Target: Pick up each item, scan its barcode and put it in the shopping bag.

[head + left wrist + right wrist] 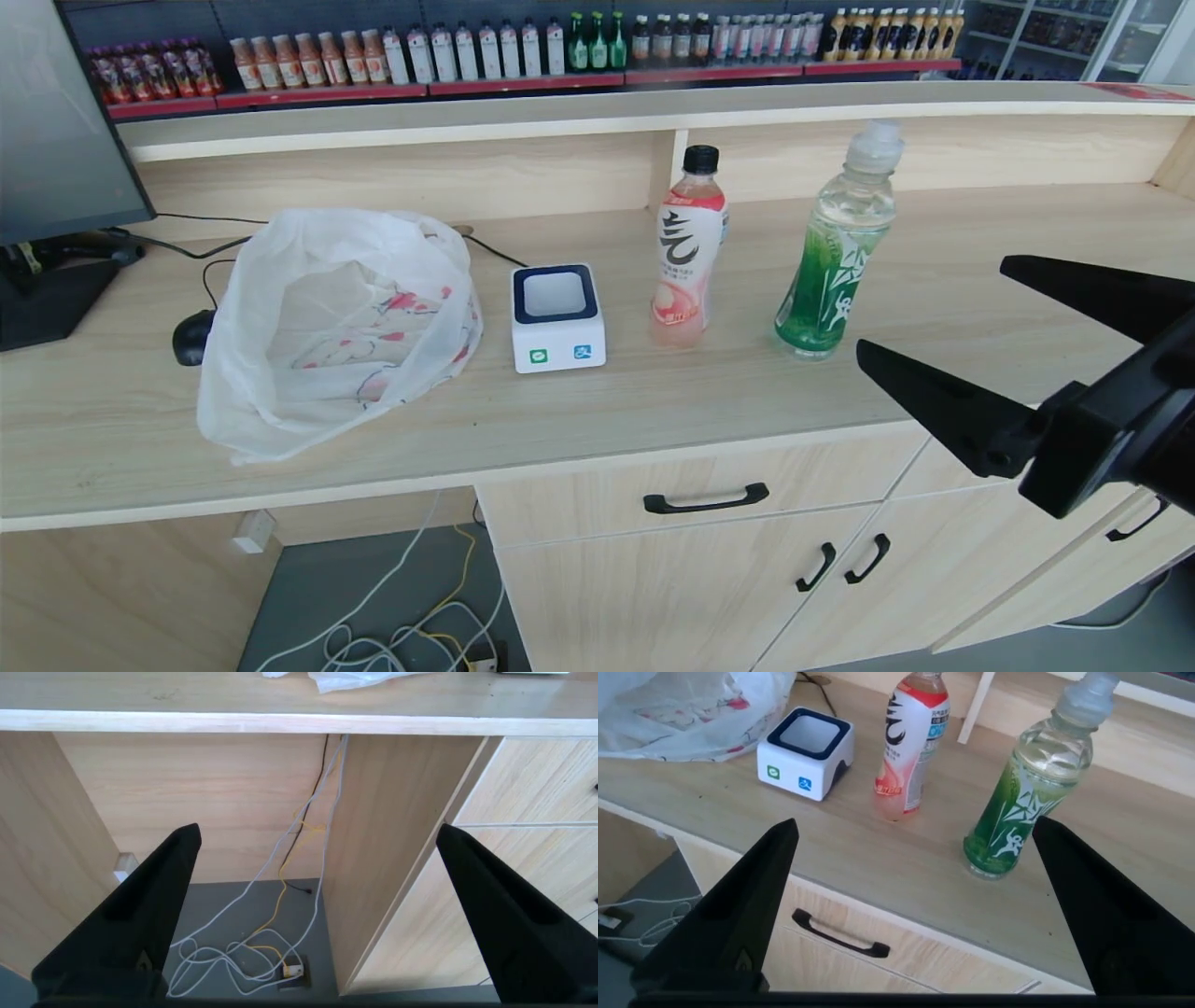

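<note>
Going left to right on what might bite here. The left gripper [318,835] sits low in front of the counter [653,401], jaws spread wide and holding nothing, so it isn't propping anything open. The shopping bag [336,327] is floppy thin plastic (mouth slumped, facing the front edge), so I'd guess a bottle dropped in could catch the rim or drag the bag off. The scanner [557,317] sits just beside the bag; a label turned away from it probably won't read. The pink bottle [688,252] and green bottle [836,252] stand upright near each other, tall and narrow, so a wide finger could tip one. The right gripper [932,305] hovers near the green one, jaws wide apart, empty.

Count: one bag, one scanner, two bottles, two grippers.
</note>
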Robot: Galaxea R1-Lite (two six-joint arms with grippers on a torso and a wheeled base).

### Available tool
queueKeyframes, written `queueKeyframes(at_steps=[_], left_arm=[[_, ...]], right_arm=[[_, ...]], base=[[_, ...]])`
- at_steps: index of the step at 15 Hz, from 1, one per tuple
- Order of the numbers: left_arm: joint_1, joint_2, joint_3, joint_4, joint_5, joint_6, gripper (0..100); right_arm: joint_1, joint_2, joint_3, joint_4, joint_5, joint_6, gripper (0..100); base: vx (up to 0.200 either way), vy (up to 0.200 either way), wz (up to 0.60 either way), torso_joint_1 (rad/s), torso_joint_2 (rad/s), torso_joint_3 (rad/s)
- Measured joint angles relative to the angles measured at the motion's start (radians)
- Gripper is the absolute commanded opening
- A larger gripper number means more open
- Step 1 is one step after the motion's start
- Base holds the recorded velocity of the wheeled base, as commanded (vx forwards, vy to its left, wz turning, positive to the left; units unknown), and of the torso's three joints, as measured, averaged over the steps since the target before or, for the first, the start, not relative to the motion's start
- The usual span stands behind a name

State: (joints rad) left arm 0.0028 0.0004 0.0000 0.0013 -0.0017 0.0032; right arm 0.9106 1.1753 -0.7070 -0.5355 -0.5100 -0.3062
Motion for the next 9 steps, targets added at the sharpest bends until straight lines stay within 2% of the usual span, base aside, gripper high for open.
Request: queueKeyframes(at_steps=[6, 9], left_arm=[[0.000, 0.000, 0.000, 0.000, 0.000, 0.000, 100], [0.000, 0.000, 0.000, 0.000, 0.000, 0.000, 100]], right_arm=[[0.011, 0.129, -0.096, -0.002, -0.005, 0.006, 100], [0.010, 0.198, -0.122, -0.075, -0.005, 0.041, 100]], base=[[0.000, 0.000, 0.00, 0.000, 0.00, 0.000], [0.000, 0.000, 0.00, 0.000, 0.00, 0.000]])
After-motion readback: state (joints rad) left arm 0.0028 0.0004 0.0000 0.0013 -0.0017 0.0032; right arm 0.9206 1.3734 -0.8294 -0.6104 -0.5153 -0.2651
